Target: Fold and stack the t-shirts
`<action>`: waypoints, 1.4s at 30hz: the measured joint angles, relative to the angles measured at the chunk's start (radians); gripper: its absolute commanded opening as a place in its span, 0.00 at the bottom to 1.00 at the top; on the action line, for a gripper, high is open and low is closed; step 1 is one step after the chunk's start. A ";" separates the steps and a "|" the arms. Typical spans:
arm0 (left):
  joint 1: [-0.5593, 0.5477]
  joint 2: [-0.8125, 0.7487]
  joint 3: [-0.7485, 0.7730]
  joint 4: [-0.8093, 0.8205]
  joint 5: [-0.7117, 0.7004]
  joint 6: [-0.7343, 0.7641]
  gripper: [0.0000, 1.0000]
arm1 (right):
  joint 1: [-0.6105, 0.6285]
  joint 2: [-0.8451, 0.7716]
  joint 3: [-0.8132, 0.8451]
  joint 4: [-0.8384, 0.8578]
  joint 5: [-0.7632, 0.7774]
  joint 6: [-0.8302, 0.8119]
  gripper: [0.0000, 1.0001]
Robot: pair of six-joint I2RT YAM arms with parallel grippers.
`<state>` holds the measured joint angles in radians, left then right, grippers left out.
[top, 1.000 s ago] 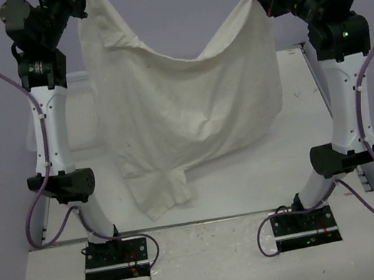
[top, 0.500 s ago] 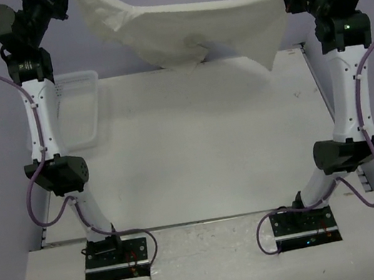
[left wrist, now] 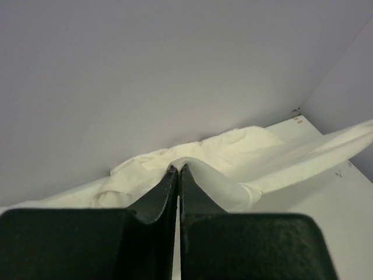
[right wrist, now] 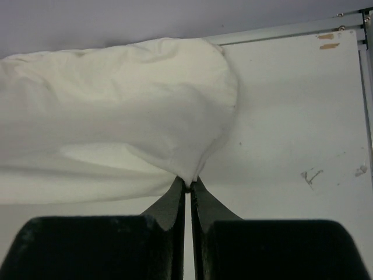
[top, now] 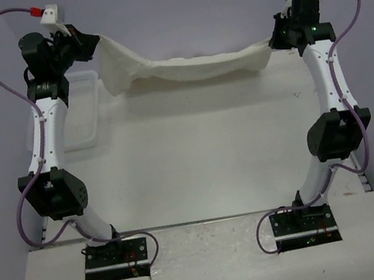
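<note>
A cream t-shirt [top: 192, 66] is stretched between both grippers along the table's far edge, sagging in the middle. My left gripper [top: 92, 43] is shut on its left end, which bunches and hangs below the fingers. In the left wrist view the cloth [left wrist: 233, 160] folds over the closed tips of my left gripper [left wrist: 178, 169]. My right gripper [top: 275, 41] is shut on the right end. In the right wrist view the cloth [right wrist: 116, 111] spreads left from the closed tips of my right gripper [right wrist: 189, 183].
A clear plastic bin [top: 83, 107] stands at the table's far left, beside the left arm. The white table [top: 196, 153] lies below the shirt. A purple wall stands behind the table.
Both arms have swung away from the camera and down, still high over the table's far edge. The shirt, first hanging as a wide sheet, is now pulled into a narrow band between the grippers.
</note>
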<state>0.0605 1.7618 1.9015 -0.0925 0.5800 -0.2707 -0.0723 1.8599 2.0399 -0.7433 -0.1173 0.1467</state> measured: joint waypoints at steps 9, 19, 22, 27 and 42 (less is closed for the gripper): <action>-0.131 -0.270 -0.117 -0.085 -0.151 0.042 0.00 | 0.064 -0.227 -0.117 0.048 0.032 -0.014 0.00; -0.321 -0.605 -0.092 -0.135 -0.655 0.145 0.00 | 0.373 -0.636 -0.156 0.180 0.281 -0.143 0.00; -0.325 -0.610 -0.084 -0.183 -0.774 0.159 0.00 | 0.450 -0.729 -0.157 0.189 0.340 -0.167 0.00; -0.326 -0.588 -0.078 -0.272 -0.863 0.169 0.00 | 0.513 -0.849 -0.130 0.170 0.380 -0.179 0.00; -0.327 -0.049 0.447 -0.226 -0.882 0.369 0.00 | 0.444 -0.403 0.284 0.255 0.441 -0.319 0.00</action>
<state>-0.2661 1.7126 2.3482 -0.3183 -0.3023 0.0982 0.3721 1.4570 2.3241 -0.4881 0.3241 -0.1722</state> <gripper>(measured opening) 0.003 0.014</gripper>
